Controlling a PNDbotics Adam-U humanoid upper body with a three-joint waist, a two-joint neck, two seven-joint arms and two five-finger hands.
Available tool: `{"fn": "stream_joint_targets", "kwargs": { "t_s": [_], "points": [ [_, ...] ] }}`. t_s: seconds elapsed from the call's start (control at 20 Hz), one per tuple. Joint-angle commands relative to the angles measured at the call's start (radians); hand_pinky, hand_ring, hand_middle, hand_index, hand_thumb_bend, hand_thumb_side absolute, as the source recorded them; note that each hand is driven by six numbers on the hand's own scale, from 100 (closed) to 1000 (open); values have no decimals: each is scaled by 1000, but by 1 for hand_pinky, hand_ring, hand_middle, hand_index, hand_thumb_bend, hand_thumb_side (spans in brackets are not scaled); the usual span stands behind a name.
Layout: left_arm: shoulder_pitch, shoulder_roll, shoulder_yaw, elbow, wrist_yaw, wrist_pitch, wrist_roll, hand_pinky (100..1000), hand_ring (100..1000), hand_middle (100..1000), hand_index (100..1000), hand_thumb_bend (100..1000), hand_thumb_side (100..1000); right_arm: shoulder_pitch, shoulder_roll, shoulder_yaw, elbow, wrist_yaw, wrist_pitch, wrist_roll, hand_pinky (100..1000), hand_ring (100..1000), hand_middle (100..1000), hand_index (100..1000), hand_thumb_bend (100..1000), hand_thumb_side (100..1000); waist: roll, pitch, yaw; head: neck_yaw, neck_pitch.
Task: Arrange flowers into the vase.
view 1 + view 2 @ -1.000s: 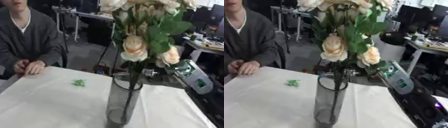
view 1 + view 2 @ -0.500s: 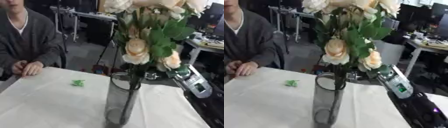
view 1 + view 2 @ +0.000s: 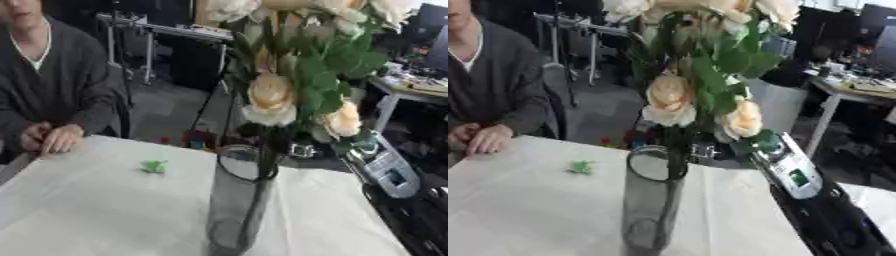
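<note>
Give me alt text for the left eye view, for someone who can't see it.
A bunch of cream roses stands with its stems in a tall grey vase on a white table. The robot's right arm reaches in behind the vase; its hand is partly hidden by leaves. A small green scrap lies on the table to the left.

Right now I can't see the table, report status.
Right robot hand at the stems, fingers partly hidden. Flowers in vase. Green scrap lies apart, left.

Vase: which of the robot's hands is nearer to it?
Right. The right hand is close behind the rim of the vase, by the flowers; the left hand is not in view.
</note>
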Motion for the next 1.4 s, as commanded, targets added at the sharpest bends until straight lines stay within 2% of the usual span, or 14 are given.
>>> {"fn": "stream_joint_targets", "kwargs": {
  "t_s": [0.05, 0.65, 1.25, 1.4],
  "points": [
    [-14, 7, 6, -11, 2, -1, 2, 787, 786, 743, 796, 1000, 765, -14, -9, -20, -29, -7, -31, 16, 893, 1000, 979, 979, 296, 826, 13, -9, 0, -7, -10],
    [-16, -2, 6, -10, 5, -2, 1, 788, 785, 742, 796, 1000, 764, 5, 35, -34, -61, 12, -30, -46, 891, 1000, 978, 978, 278, 825, 21, -5, 3, -14, -15],
    [-17, -5, 3, -9, 6, -1, 0, 787, 784, 742, 796, 1000, 765, -2, 43, -38, -14, 27, -26, -60, 890, 1000, 977, 979, 263, 835, 24, -6, 6, -19, -18],
    [-18, -8, 2, -8, 7, -1, -1, 787, 783, 742, 796, 1000, 764, -6, 47, -44, 7, 32, -27, -65, 918, 1000, 982, 980, 272, 826, 26, -4, 10, -23, -20]
  ]
}}
